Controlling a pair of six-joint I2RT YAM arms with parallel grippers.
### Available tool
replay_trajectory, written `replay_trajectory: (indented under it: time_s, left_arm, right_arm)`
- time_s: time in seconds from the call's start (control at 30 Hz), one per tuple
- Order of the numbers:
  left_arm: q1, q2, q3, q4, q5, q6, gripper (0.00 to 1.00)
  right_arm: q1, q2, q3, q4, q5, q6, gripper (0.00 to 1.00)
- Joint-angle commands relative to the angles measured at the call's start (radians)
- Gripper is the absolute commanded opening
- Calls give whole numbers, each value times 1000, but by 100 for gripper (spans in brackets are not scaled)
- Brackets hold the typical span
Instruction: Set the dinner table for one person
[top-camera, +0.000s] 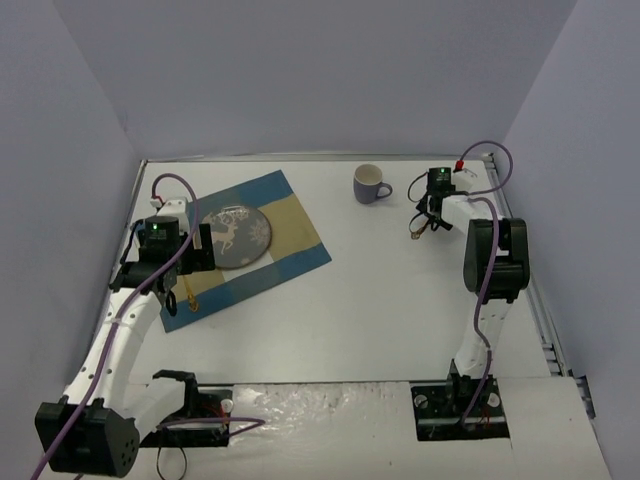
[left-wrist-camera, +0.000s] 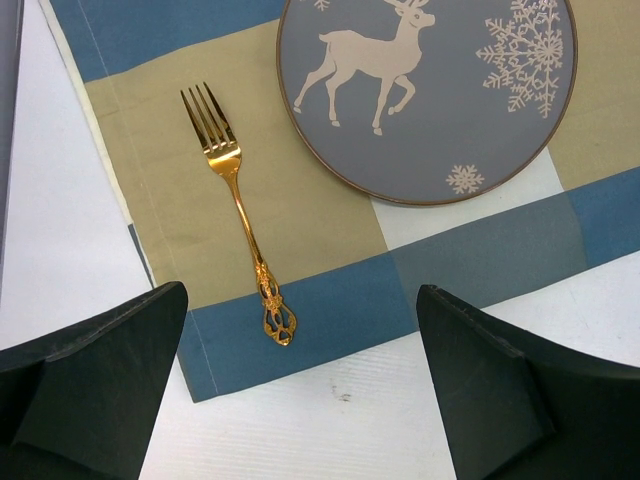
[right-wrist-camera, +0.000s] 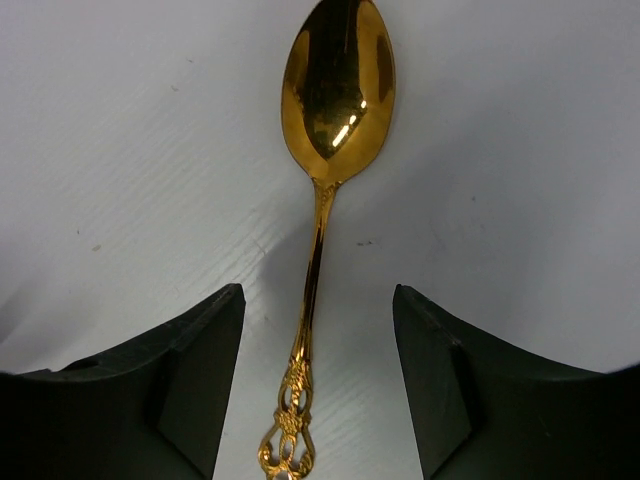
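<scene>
Right wrist view: your right gripper (right-wrist-camera: 318, 300) gapes wide astride the ornate gold metal spoon (right-wrist-camera: 337, 90), so lower squarely and pinch its handle.

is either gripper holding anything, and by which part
Nothing is held. The right gripper is open, its fingers either side of the spoon handle without touching; the left gripper is open near the fork.

White dinner table (top-camera: 400, 300) bears placemat (top-camera: 296, 226), mug (top-camera: 371, 184), spoon (right-wrist-camera: 335, 90).
</scene>
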Motion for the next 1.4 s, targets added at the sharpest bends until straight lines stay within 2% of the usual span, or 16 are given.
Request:
replay_trajectory:
  time_s: [0.0, 0.17, 0.4, 0.7, 0.8, 1.07, 1.2, 1.37]
  left_arm:
    - [-14, -16, 27, 29, -27, 11, 97]
    - [-19, -14, 28, 29, -32, 12, 97]
    - [-25, -17, 26, 30, -32, 15, 97]
    - [-26, -26, 23, 30, -30, 17, 97]
    - [-26, -28, 23, 31, -28, 16, 97]
    - [-26, -33, 23, 35, -20, 15, 97]
    - [-26, -33, 25, 33, -17, 17, 97]
    - [-25, -37, 24, 32, -21, 14, 97]
  right_arm:
    - [-13, 39, 84, 25, 51, 14, 53]
    - [-13, 69, 99, 10, 71, 11, 46]
    - [-17, 89, 99, -30, 95, -4, 31]
    - [-22, 96, 83, -70, 117, -48, 0]
    - [-21, 61, 50, -64, 112, -73, 0]
    - [36, -209, -183, 58, 57, -258, 0]
    - [134, -324, -248, 81, 67, -342, 0]
    - [325, -438, -293, 119, -25, -489, 0]
